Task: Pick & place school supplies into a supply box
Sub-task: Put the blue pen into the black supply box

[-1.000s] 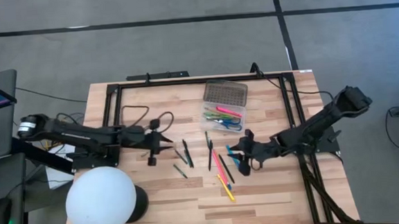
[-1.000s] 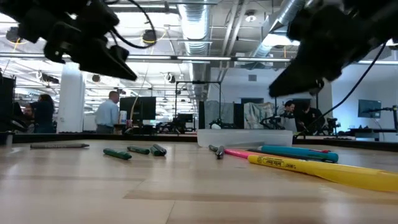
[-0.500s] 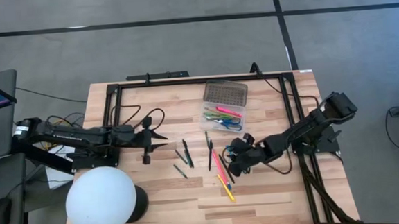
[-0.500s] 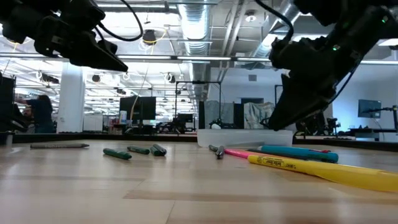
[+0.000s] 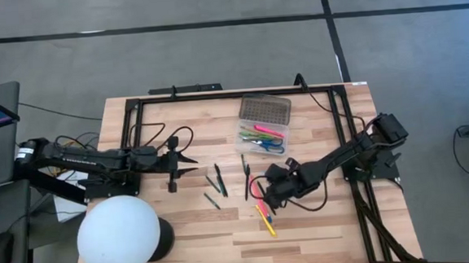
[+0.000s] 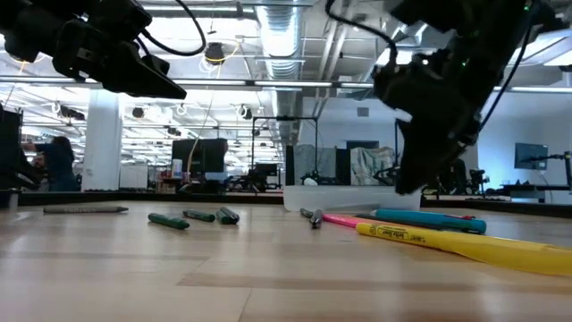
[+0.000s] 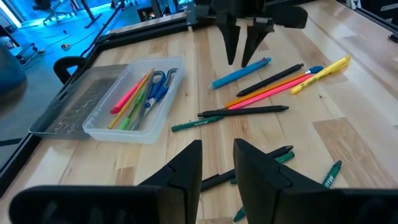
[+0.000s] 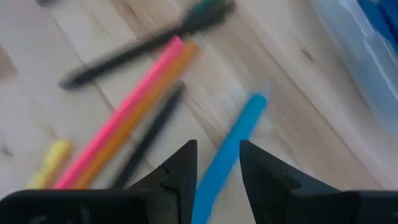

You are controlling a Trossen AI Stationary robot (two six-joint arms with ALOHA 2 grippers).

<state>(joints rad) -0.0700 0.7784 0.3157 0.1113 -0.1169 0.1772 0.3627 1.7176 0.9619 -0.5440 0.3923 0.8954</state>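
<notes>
The supply box (image 5: 261, 138) stands open at the far middle of the table. It holds pens and blue-handled scissors, and its dotted lid (image 5: 264, 111) lies behind it. Loose pens lie mid-table: dark and green ones (image 5: 217, 181), a pink, orange and black bunch (image 7: 273, 87), a yellow marker (image 5: 267, 222) and a blue pen (image 8: 236, 134). My right gripper (image 7: 241, 59) points down, open, just above the blue pen, one finger on each side of it. My left gripper (image 5: 191, 160) hovers open at the left, with nothing between its fingers.
A white globe (image 5: 118, 236) stands at the near left corner. A black frame (image 5: 216, 96) runs along the far and side edges. Bare wood lies near the front edge. People show in the room beyond the table in the low view.
My right gripper has come down, over the pen bunch, and tipped from nearly level to steeply downward above the blue pen. My left gripper drew back a little toward the left edge, then kept still. No pen has moved.
</notes>
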